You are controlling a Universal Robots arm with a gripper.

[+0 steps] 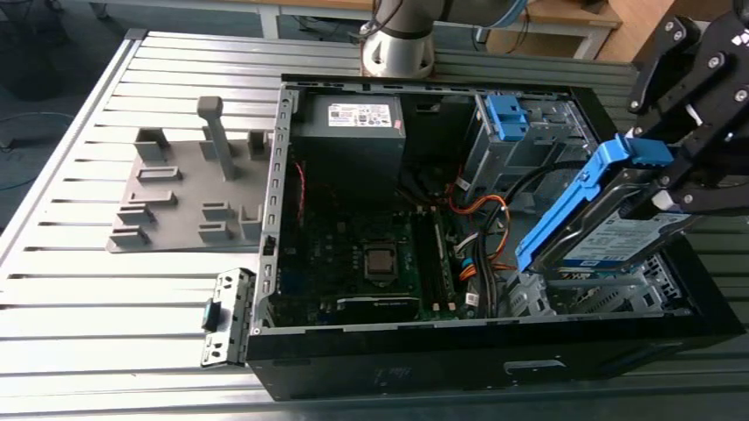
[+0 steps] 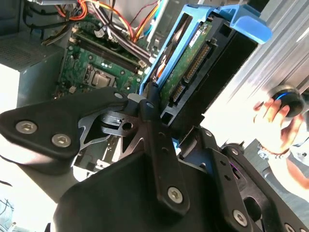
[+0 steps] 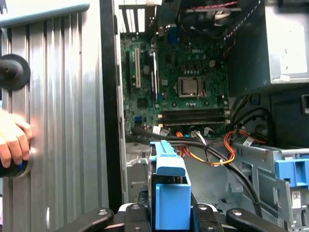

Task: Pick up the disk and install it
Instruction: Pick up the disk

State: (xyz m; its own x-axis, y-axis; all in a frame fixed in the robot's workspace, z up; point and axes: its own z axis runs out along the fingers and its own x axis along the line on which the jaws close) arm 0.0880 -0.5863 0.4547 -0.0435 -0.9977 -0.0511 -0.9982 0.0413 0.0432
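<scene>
**Disk in grip, tilted over the drive cage**

Gripper (image 1: 676, 186) is clamped shut on the upper end of the disk (image 1: 615, 239). The disk hangs at a slant above the drive cage (image 1: 597, 294), at the exterior view's right of the open case (image 1: 468, 360). Its blue bracket (image 3: 169, 193) faces up. Whether the low end touches the cage, cannot tell. The slant probably suits the cage's slot.

Count:
- one disk
- one blue latch (image 1: 507, 118), far side
- one power-supply box (image 1: 349, 140)
- one grey fixture (image 1: 188, 197), left of the case
- one person's hand (image 3: 12, 140), outside the case

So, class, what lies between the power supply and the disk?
In the exterior view, black and orange cables run between the power supply and the disk.
</scene>
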